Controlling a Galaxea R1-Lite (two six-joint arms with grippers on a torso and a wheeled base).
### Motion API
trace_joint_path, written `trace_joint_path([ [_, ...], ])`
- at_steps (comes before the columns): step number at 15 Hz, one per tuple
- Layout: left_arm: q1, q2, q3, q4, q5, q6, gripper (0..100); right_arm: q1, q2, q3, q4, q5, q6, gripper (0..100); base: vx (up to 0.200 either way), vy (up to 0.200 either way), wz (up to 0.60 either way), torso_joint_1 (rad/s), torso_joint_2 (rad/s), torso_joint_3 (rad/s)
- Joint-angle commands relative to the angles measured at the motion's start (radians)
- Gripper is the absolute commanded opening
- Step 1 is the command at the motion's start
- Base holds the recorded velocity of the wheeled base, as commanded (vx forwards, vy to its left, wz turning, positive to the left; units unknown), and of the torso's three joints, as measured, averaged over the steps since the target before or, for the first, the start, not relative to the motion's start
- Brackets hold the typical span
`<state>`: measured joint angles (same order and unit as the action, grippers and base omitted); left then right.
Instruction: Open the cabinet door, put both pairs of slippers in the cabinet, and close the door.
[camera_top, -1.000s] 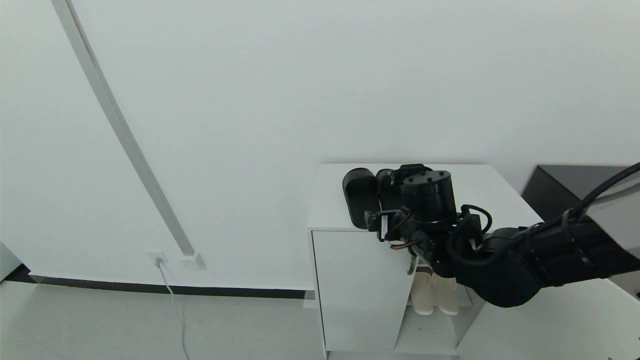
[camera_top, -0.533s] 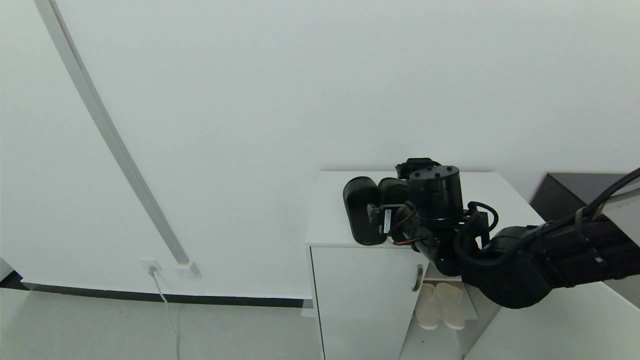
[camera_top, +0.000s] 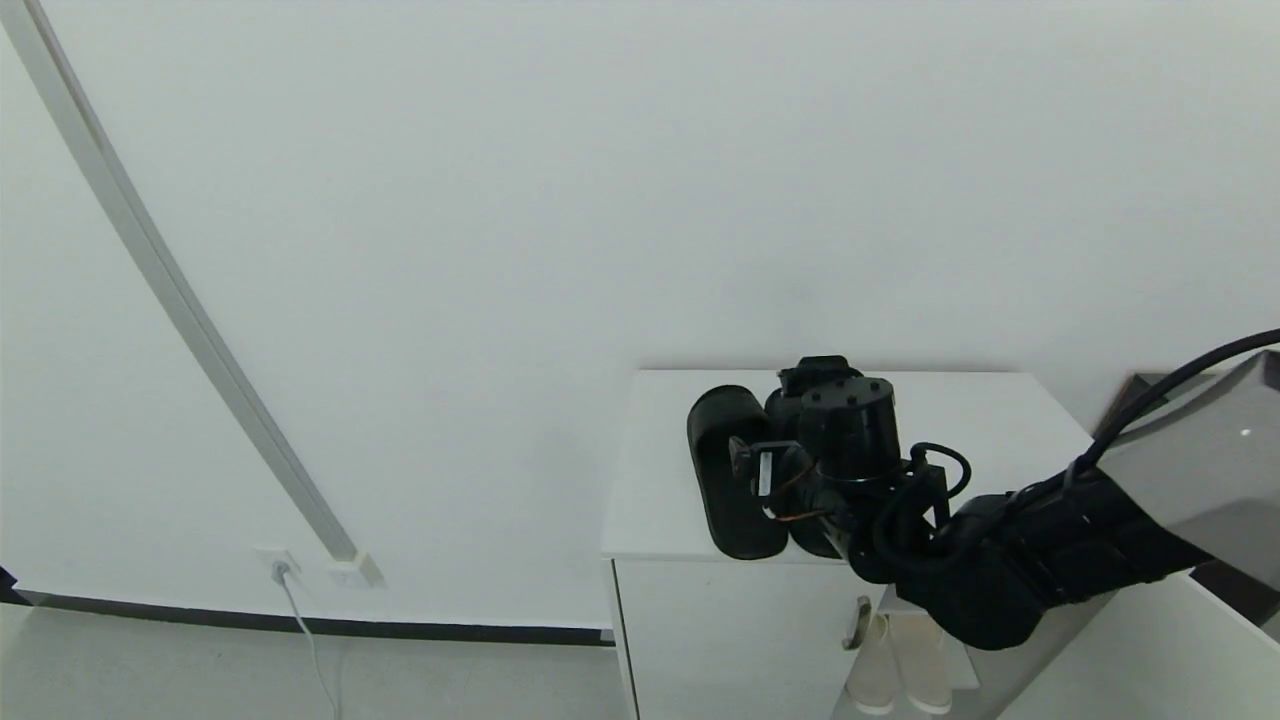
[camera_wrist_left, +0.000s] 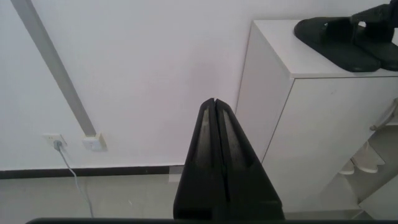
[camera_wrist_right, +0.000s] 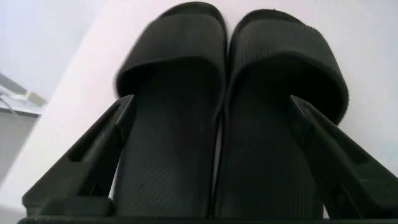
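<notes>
A white cabinet (camera_top: 660, 480) stands in the lower right of the head view, against a plain white wall. On its flat top, towards the front edge, lies a pair of black ribbed rubber slippers (camera_top: 728, 480). The two slippers sit side by side and touch along their inner edges, toes pointing towards the wall.

The right gripper (camera_wrist_right: 214, 155) is at the heel end of this pair, coming in from the right of the head view. Its two fingers (camera_wrist_right: 87, 168) are spread to the width of the pair and stand at the outer sides of the slippers, not yet closed on them. The soles look to rest on the cabinet top.

The left gripper (camera_wrist_left: 214, 124) hangs in free air, level with the cabinet's side and well apart from it. Its fingers are closed flat against each other with nothing between them.

Below the top, the closed door (camera_top: 730, 640) carries a metal handle (camera_top: 855, 622) at its edge. Just right of that the open door (camera_top: 1120, 650) swings outward, and a pair of cream slippers (camera_top: 900, 670) stands on a shelf inside.

In the lower left of the head view a wall socket (camera_top: 280, 570) holds a plugged-in cable. A grey strip (camera_top: 170, 290) runs diagonally up the wall from beside it.
</notes>
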<state>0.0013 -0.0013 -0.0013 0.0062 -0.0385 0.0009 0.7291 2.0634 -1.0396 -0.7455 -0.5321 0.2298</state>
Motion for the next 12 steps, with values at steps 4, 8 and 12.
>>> trace_joint_path([
  [4,0.0,0.001,0.0,0.0,0.0,-0.001,0,-0.053,0.162,-0.085,-0.084,0.012,-0.032,100,0.0,0.0,0.0,0.0,0.0,0.0],
  [8,0.0,0.001,0.0,0.0,0.0,0.001,0,-0.08,0.248,-0.201,-0.09,0.012,-0.061,100,0.0,0.0,0.0,0.0,0.0,0.0],
  [12,0.002,0.001,0.0,0.0,0.0,0.001,0,-0.097,0.281,-0.269,-0.103,0.015,-0.093,100,0.0,0.0,0.0,0.0,0.0,0.0],
])
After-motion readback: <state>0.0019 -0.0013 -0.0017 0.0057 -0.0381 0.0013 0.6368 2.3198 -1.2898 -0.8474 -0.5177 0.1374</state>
